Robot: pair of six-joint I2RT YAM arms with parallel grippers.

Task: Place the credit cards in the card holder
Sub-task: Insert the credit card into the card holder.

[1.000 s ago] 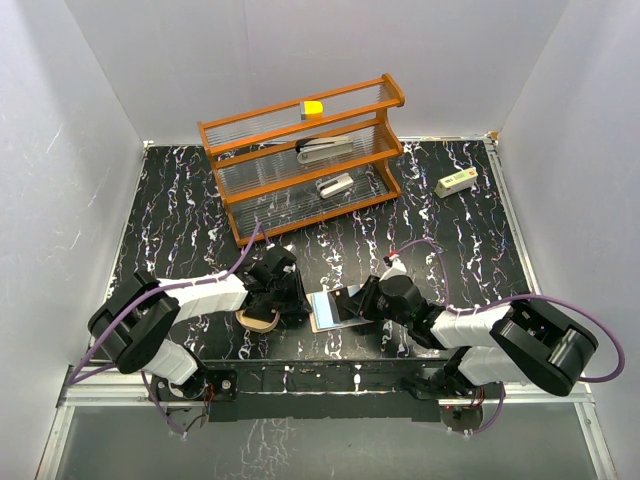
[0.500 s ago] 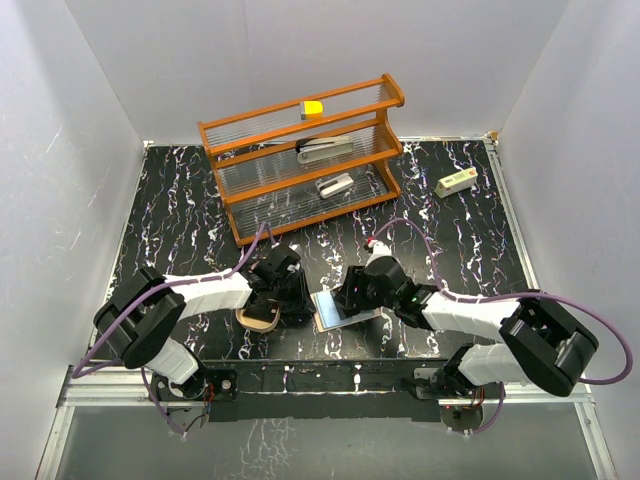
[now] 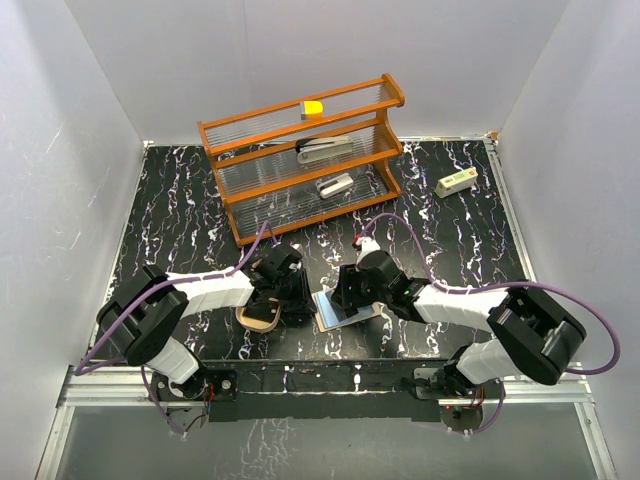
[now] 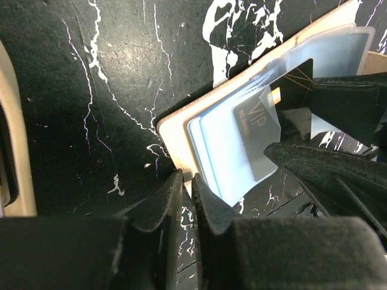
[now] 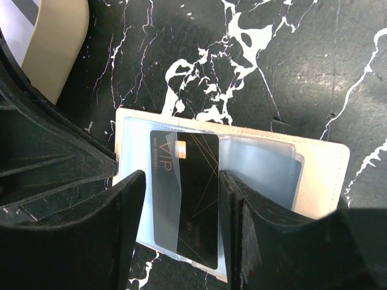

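Observation:
A cream-covered card holder [image 3: 340, 312] lies open on the black marble table, its clear sleeves up [image 5: 320, 169]. A black VIP credit card [image 5: 193, 193] lies partly under a clear sleeve flap; it also shows in the left wrist view [image 4: 266, 133]. My right gripper [image 5: 181, 223] is open just above it, one finger on each long side of the card. My left gripper [image 4: 186, 181] is shut, its tips at the holder's near corner [image 4: 181, 130]. An oval tan tray [image 3: 258, 320] left of the holder holds a grey card with white stripes [image 5: 24, 30].
A wooden rack [image 3: 300, 160] stands at the back with a yellow block [image 3: 312, 108] and two grey metal stapler-like objects [image 3: 325, 148] on its shelves. A small white box [image 3: 455, 183] lies at the back right. Both grippers [image 3: 322, 298] work close together.
My right gripper has turned and opened wider, over the open card holder. The left gripper has stayed almost in place by the holder's corner.

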